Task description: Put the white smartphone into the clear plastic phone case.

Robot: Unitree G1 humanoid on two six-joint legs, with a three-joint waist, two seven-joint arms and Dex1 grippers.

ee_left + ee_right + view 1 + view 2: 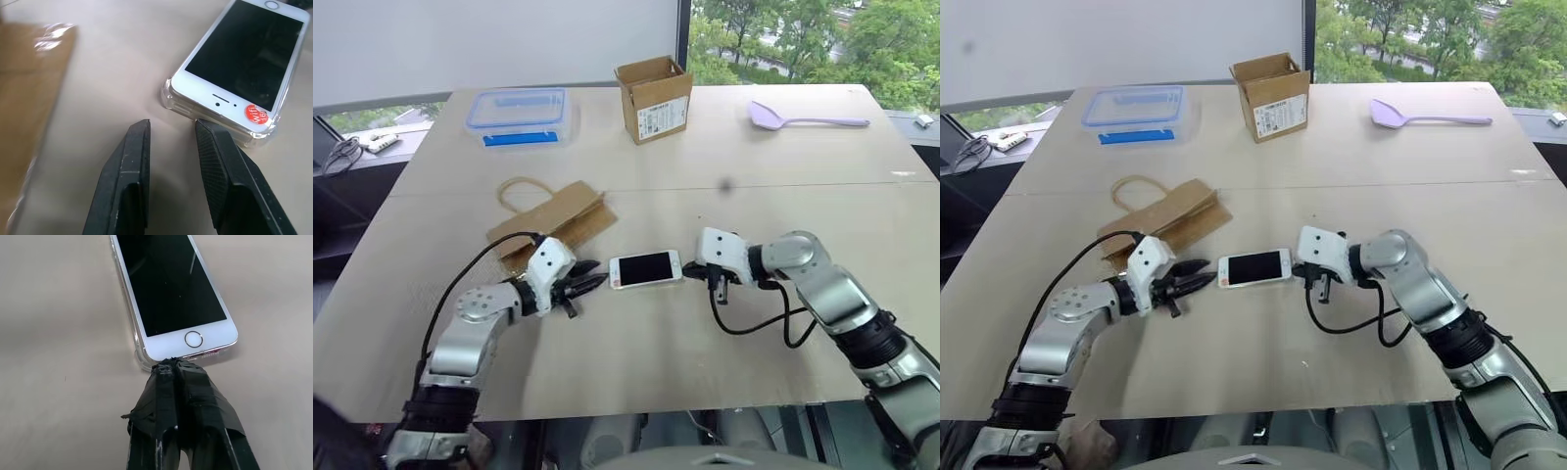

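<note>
Bare table [636,333] is seen around the white phone [645,268], seated in its clear case [168,95]; left gripper [590,282] is spread, right gripper [174,365] pressed together.

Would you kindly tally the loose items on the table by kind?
Phones: 1, white smartphone
Phone cases: 1, clear plastic phone case
Food boxes: 1, blue-lidded box
Cardboard boxes: 1
Paper bags: 1
Spatulas: 1
Total: 6

Bright window daylight, soft shadows, perhaps blurred wrist-view edges
</note>
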